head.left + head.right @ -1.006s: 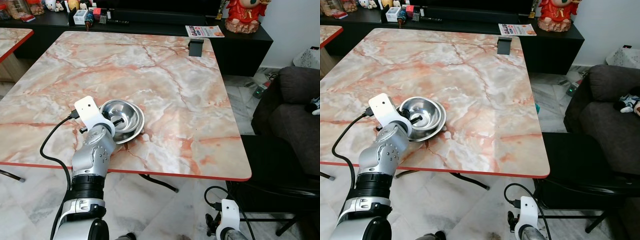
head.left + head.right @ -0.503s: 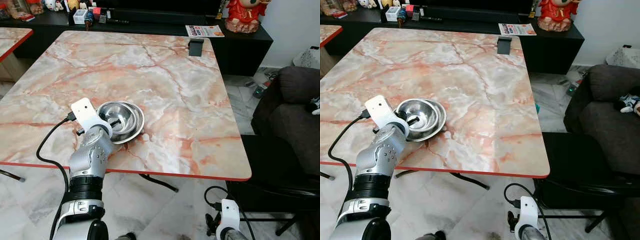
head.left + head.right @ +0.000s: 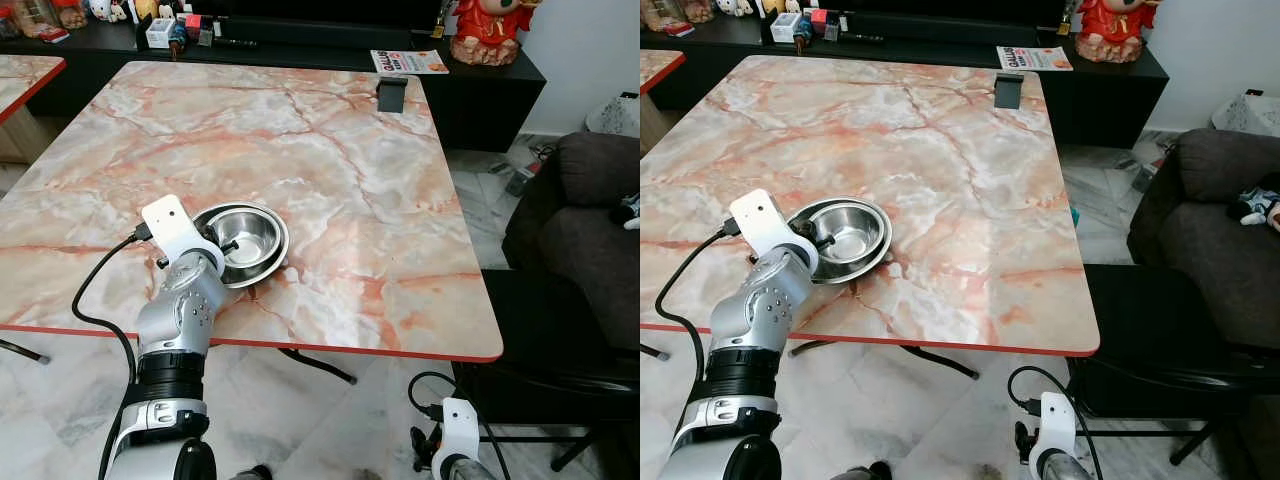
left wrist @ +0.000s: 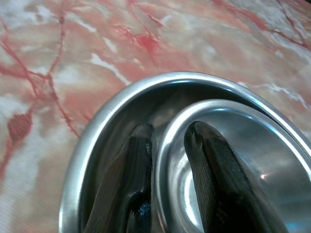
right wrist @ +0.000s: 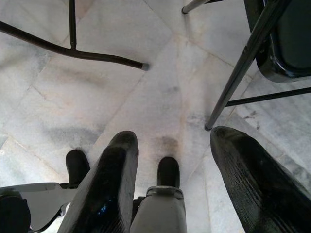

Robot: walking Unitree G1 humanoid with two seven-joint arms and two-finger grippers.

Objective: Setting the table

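Observation:
Two steel bowls sit nested near the front left of the marble table (image 3: 350, 150). The smaller inner bowl (image 3: 248, 236) lies inside the wider outer bowl (image 3: 274, 264). My left gripper (image 3: 228, 245) reaches in from the table's front edge. In the left wrist view it (image 4: 167, 136) is partly open at the inner bowl (image 4: 243, 160), one finger inside its rim and one in the gap to the outer bowl (image 4: 112, 111). My right gripper (image 5: 170, 141) hangs open over the floor beside the table.
A small black object (image 3: 391, 95) stands at the table's far edge. Behind it a black sideboard carries a magazine (image 3: 408, 62) and a red figurine (image 3: 490, 30). A black chair (image 3: 560, 340) and dark sofa (image 3: 590, 220) stand on the right.
The inner bowl was lifted and tilted half a second ago; now it sits lower and level inside the outer bowl. My left arm shifted slightly left and stays on the rim.

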